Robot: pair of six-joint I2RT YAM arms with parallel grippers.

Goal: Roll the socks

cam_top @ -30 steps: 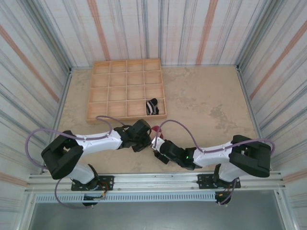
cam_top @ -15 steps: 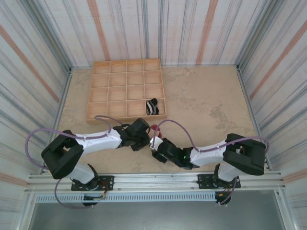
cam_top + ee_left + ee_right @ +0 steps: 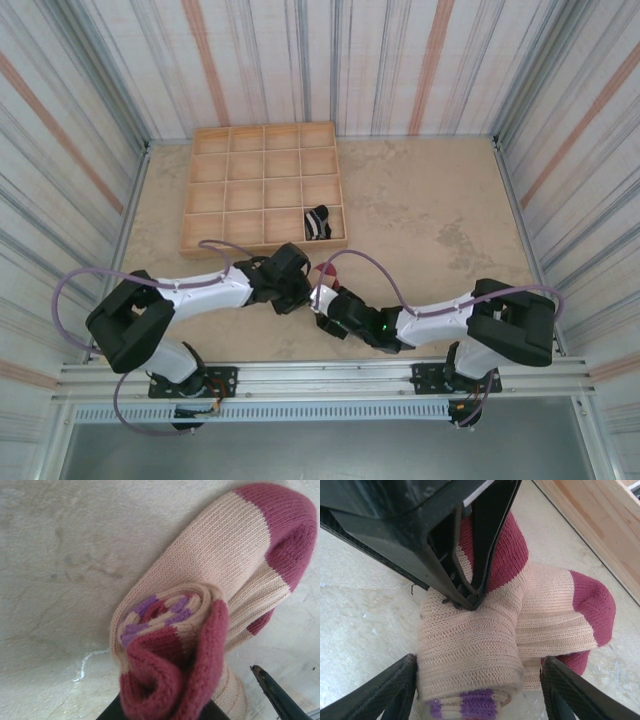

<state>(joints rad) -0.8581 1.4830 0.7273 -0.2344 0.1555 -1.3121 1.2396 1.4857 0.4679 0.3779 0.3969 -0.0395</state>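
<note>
Beige sock point(image 3: 200, 595): lies on the table just in front of the tray's near right corner, between the two grippers. About half its length is wound into a roll. Purple stripes show at the roll's open end, with the dark red cuff bunched beside them. The dark red toe lies flat on the surface and is not rolled.

Left gripper point(image 3: 467, 602): seen from the right wrist, its fingers converge to a point on top of the roll and pinch the fabric, with dark red knit showing between them. It is clamped on the beige sock.

Right gripper point(image 3: 477, 662): fingers spread wide, one on each side of the roll near its purple-striped end. The roll sits in the gap. I cannot tell whether the pads touch it.

Surface: the table point(image 3: 430, 220) is pale, mottled and stone-like. Striped corrugated walls point(image 3: 400, 60) enclose it on three sides, and a metal rail point(image 3: 320, 375) runs along the near edge at the arm bases.

Container: a wooden tray point(image 3: 262, 247) with a four-by-four grid stands at the far left of the table. The black sock point(image 3: 317, 222) lies bundled in the rightmost compartment of its nearest row, well apart from both grippers.
</note>
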